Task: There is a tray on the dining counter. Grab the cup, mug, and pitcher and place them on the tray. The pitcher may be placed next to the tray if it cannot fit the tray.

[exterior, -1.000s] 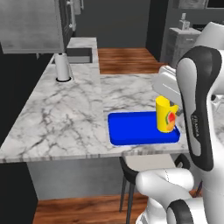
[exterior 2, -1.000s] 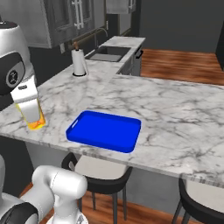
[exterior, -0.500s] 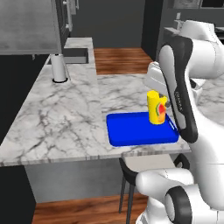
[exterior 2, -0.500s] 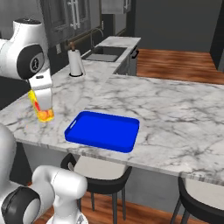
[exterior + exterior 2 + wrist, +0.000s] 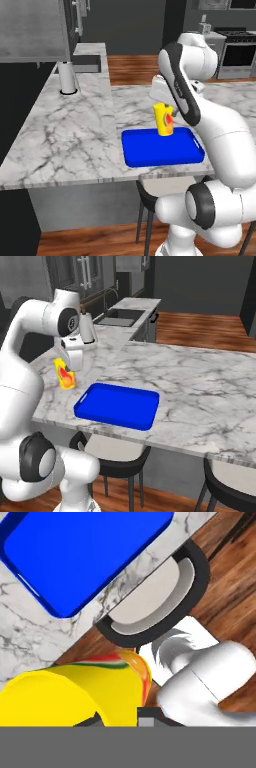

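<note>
Marble runs wide under me, the dining counter (image 5: pixel 210 381) white with grey veins, dark stools (image 5: pixel 112 448) tucked along its near edge. From the right base view, the blue tray (image 5: pixel 117 405) lies flat near that edge, nothing on it, its low rim there to keep whatever I set down from sliding off.

I have my gripper (image 5: pixel 67 368) clenched on the cup (image 5: pixel 65 376), the yellow tumbler with the red-orange mark. It hangs clear of the marble, tilted, at about ten o'clock from the tray in that view. In the left base view the cup (image 5: pixel 164 119) sits against the tray's (image 5: pixel 150 155) far rim, but I judge it to be above, not resting. I carry it high so its base clears the rim.

Through my hand view the cup (image 5: pixel 65 694) bulks close at half past seven, the tray (image 5: pixel 75 557) up at eleven. Next, I reckon, comes moving over the tray's middle and lowering gently.
</note>
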You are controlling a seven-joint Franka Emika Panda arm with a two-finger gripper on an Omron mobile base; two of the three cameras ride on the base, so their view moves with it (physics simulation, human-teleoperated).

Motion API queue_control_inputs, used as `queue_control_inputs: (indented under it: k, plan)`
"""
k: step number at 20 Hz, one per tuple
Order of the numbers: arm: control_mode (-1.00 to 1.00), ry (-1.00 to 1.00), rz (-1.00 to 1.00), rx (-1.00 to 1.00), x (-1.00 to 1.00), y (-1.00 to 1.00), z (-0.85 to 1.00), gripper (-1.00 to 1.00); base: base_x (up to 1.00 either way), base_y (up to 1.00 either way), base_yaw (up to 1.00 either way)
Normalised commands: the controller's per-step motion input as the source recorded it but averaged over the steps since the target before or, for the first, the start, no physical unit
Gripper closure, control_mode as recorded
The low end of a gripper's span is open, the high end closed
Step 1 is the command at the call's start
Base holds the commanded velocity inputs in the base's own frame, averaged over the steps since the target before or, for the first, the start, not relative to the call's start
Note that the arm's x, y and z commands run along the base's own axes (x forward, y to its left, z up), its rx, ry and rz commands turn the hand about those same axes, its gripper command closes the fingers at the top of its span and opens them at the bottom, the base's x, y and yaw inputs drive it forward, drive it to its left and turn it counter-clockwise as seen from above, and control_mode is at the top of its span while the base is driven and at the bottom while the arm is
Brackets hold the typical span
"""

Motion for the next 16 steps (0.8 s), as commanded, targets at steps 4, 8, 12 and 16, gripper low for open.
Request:
queue_control_inputs:
  k: [4,8,12,16]
  plan:
    - [-1.0,0.02,0.1,0.1,0.74,-0.01,-0.58,1.0,0.0,0.0,0.0]
    - [-1.0,0.0,0.11,0.15,0.58,0.0,-0.58,1.0,0.0,0.0,0.0]
    - [-1.0,0.0,0.11,0.11,0.59,0.0,-0.64,1.0,0.0,0.0,0.0]
    - [-1.0,-0.11,0.08,0.01,0.55,0.0,-0.52,1.0,0.0,0.0,0.0]
